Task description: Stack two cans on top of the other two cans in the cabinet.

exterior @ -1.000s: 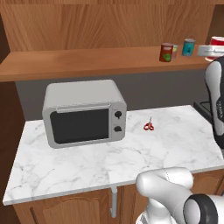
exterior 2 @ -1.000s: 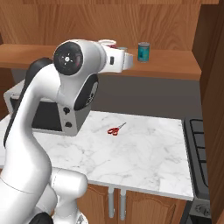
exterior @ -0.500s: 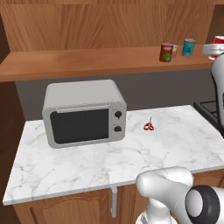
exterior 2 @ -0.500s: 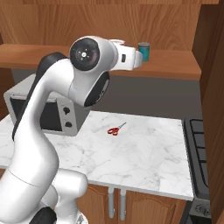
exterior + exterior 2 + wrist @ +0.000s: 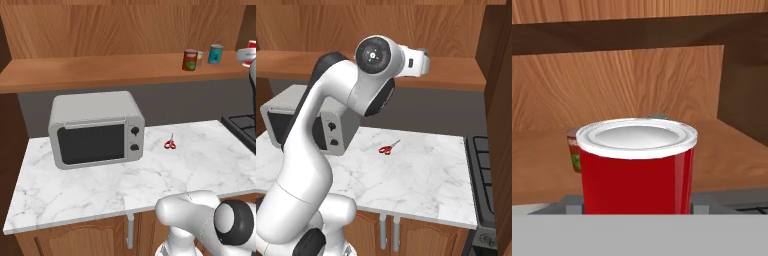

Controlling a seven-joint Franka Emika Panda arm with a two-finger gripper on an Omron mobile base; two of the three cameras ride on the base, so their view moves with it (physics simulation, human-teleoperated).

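My pincer (image 5: 637, 207) is clamped on the bright red can (image 5: 637, 165), which stands upright between my jaws, white rim and lid toward the camera; from the left base camera I catch the same can (image 5: 247, 54) at the right edge, raised at shelf height; beyond it in my hand camera the dark red-brown can (image 5: 574, 152) with its green patch stands on the wooden shelf (image 5: 542, 165) of the cabinet (image 5: 637, 85); from the left base camera that dark can (image 5: 190, 60) stands upright on the shelf board (image 5: 100, 72), the pale yellow-green can (image 5: 200, 58) just behind it and the teal-blue can (image 5: 215, 54) near to its right; none of the 3 is stacked; below, the microwave (image 5: 95, 129) and red scissors (image 5: 170, 144) rest on the marble counter (image 5: 125, 175).
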